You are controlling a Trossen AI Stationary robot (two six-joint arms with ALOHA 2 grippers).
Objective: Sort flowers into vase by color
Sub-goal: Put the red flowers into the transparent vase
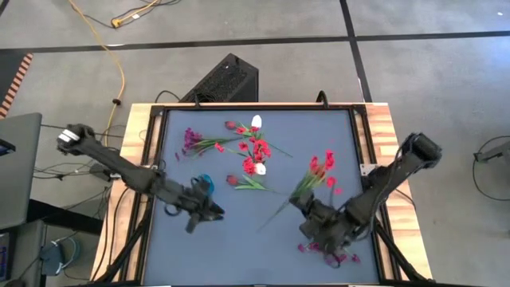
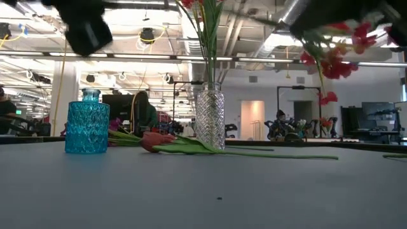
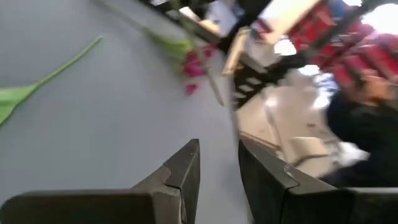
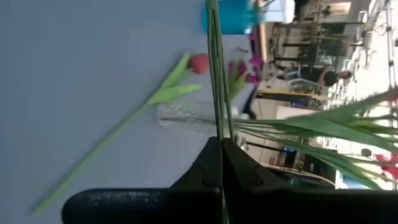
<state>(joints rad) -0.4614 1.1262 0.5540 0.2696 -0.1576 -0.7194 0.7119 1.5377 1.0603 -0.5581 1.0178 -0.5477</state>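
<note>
Right gripper (image 4: 221, 163) pinches 1 thin green red-blossom sprig (image 1: 317, 174); left gripper (image 3: 219, 168) gapes empty.

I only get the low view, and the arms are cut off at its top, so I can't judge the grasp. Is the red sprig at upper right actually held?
Observer: Yes. The wrist view shows the right end effector shut on the green stem of the red sprig.
Operator: And the left one?
Observer: The left end effector is open with nothing between its fingers. In the high view it is next to the blue vase.
Operator: Any flowers I'm missing?
Observer: Some magenta blossoms lie on the table close beside the right arm.
</note>
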